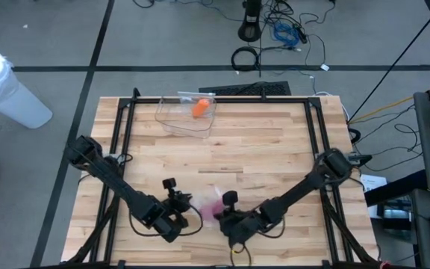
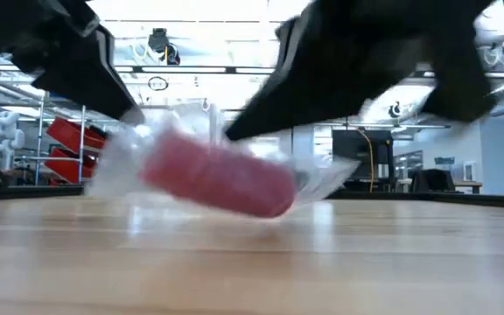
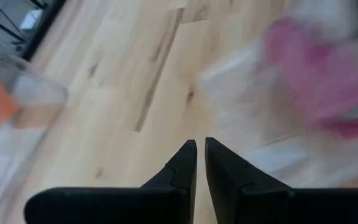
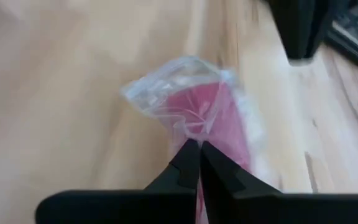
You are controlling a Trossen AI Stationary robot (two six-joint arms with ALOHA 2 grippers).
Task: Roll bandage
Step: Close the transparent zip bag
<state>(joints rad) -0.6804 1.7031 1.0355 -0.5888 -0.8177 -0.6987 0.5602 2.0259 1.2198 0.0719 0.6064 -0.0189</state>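
A grey floor crossed by dark lines (image 1: 163, 69) fills the upper part of the overhead frame, with a white cylindrical bin (image 1: 6, 86) at upper left and tangled black cables (image 1: 275, 33) at upper centre, while the level view shows what may be red shelving (image 2: 73, 149) at left.

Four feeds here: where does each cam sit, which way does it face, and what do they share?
High: overhead, straight down on the table; both arms show.
Low: table height, level across; pink roll in clear wrap, arms above.
Left wrist: past the left gripper, jaws near shut, holding nothing.
Right wrist: past the right gripper, shut on the wrap.
Shared: all four show the roll.
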